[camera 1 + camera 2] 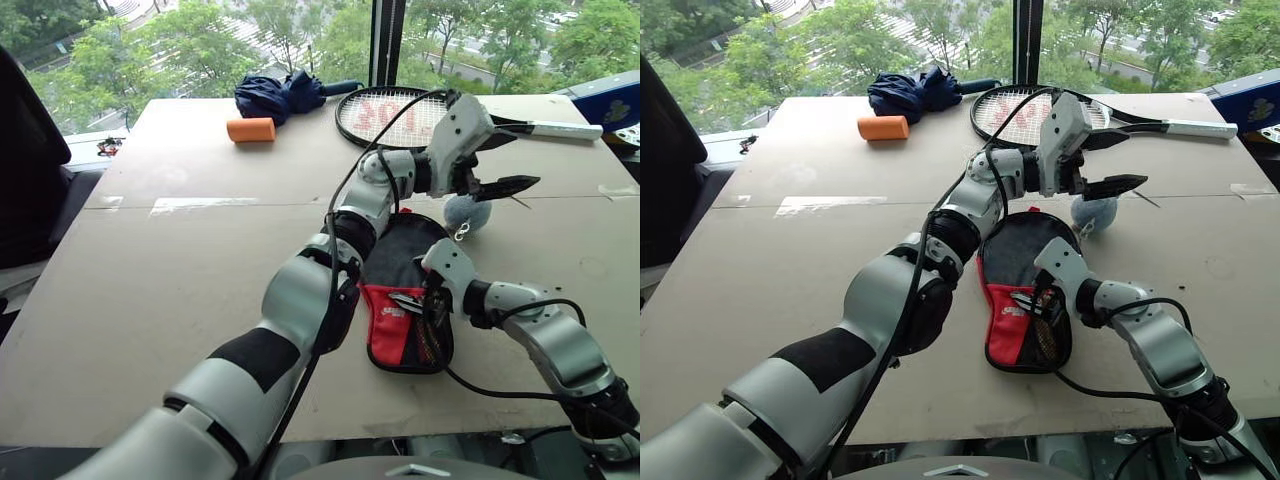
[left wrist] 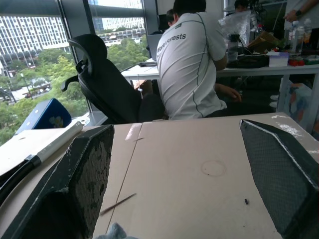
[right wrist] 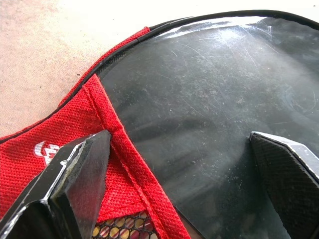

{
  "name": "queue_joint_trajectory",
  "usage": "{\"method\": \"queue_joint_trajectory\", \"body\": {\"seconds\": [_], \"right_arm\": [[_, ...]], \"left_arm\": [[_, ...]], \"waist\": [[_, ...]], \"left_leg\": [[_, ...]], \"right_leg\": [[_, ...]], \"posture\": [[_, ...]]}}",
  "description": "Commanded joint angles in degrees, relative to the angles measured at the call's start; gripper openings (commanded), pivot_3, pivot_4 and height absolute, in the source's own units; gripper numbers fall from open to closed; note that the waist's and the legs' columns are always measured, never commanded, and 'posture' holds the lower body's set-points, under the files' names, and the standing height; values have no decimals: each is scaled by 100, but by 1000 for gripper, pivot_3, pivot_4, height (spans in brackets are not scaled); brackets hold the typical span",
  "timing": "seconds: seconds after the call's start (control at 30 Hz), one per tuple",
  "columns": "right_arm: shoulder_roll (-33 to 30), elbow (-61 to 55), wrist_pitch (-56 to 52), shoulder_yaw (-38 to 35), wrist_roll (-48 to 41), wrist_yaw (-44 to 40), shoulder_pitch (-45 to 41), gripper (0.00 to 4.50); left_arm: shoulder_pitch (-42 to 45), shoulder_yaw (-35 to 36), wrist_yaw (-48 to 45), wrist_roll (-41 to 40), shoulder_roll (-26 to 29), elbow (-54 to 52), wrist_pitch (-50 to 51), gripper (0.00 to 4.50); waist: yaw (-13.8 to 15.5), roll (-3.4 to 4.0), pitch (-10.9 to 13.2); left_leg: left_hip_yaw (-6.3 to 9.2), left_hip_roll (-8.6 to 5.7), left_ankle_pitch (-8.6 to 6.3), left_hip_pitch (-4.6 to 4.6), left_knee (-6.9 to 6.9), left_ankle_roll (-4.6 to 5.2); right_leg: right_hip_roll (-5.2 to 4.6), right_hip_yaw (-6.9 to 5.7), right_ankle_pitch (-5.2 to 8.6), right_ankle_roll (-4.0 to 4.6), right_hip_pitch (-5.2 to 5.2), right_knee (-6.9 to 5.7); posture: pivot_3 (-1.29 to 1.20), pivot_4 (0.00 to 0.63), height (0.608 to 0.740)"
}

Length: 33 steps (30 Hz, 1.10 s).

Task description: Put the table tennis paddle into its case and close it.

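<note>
1. The case (image 1: 405,300), black with a red front panel and a mesh pocket, lies on the desk (image 1: 170,290) near the robot, right of centre.
2. The glossy black face in the right wrist view is the shiny upper part of the case itself; the table tennis paddle cannot be made out.
3. The right hand (image 3: 179,174) hangs over the middle of the case, its two fingers spread wide, one over the red fabric and the other over the black face, holding nothing.
4. The left hand (image 1: 505,187) is held up above the desk beyond the far end of the case, pointing to the right. Its fingers stand well apart in the left wrist view, with only bare desk between them.
5. A small grey-blue fluffy ball (image 1: 467,213) with a metal clip lies just under the left hand, touching the far right rim of the case or very close to it.
6. Farther back lie a strung tennis racket (image 1: 395,115), a folded dark blue umbrella (image 1: 280,97) and an orange cylinder (image 1: 250,130).
7. A person (image 2: 192,59) in a white shirt sits at another table beyond the desk, beside a black office chair (image 2: 107,87).
</note>
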<state>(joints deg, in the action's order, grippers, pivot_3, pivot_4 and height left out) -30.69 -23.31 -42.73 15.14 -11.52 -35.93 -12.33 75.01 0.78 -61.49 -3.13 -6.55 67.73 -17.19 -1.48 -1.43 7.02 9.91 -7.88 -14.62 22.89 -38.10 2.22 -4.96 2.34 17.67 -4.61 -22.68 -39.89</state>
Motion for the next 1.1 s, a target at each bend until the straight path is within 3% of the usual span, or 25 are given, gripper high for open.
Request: {"method": "queue_joint_trajectory", "body": {"seconds": [0.03, 0.2, 0.43, 0.63, 0.77, 0.83, 0.97, 1.1], "right_arm": [[-22, 311, -317, 264, 9, -43, 313, 4500], [-68, 138, -374, 136, -86, -86, 367, 4500], [-184, -361, -408, -467, -673, -398, 368, 4500], [-192, -849, -1279, -1938, -2292, -639, -248, 4500], [-266, -247, -990, -2606, -2320, -373, -853, 4500], [-317, 464, -491, -2675, -1815, -54, -1185, 4500], [-246, 1466, 52, -2728, -1344, 428, -1696, 4500], [-199, 3005, 470, -2267, -703, 645, -2390, 4500]], "left_arm": [[-604, -336, -264, 291, 485, -383, -53, 4085], [-1236, -769, 54, 700, 812, -655, 112, 4085], [-1579, -1441, 510, 1324, 807, -557, 143, 4085], [-1634, -1593, 789, 1489, 695, -290, 453, 4085], [-1655, -1615, 883, 1489, 653, -230, 645, 4085], [-1663, -1585, 907, 1449, 623, -216, 692, 4085], [-1734, -1574, 889, 1405, 576, -246, 745, 4085], [-1895, -1604, 805, 1360, 503, -365, 781, 4085]], "waist": [[-48, 13, -8], [-11, 11, -7], [77, 10, -6], [83, 10, -3], [102, 9, -3], [116, 7, -5], [121, 8, -5], [77, 11, -7]], "left_leg": [[0, 0, 0, -1, 2, 0], [9, -2, 0, 8, -4, 0], [12, -4, -1, 14, -11, 2], [13, -4, -2, 22, -14, 3], [13, -5, -2, 19, -16, 4], [13, -5, -3, 19, -15, 5], [9, -7, -3, 19, -16, 6], [0, -7, -3, 17, -14, 6]], "right_leg": [[0, 1, 0, 0, 0, -1], [-3, 2, 0, 0, -1, 3], [-4, 2, 0, 0, 0, 3], [-6, 1, 0, 0, -3, 4], [-6, 0, 0, 0, 0, 3], [-8, -3, 0, 0, 1, 5], [-13, 1, 0, 0, -1, 1], [-13, 10, 0, 0, -2, -1]], "posture": [[0, 150, 726], [0, 150, 726], [0, 150, 726], [0, 150, 726], [0, 150, 726], [0, 150, 726], [0, 150, 726], [0, 150, 726]]}}
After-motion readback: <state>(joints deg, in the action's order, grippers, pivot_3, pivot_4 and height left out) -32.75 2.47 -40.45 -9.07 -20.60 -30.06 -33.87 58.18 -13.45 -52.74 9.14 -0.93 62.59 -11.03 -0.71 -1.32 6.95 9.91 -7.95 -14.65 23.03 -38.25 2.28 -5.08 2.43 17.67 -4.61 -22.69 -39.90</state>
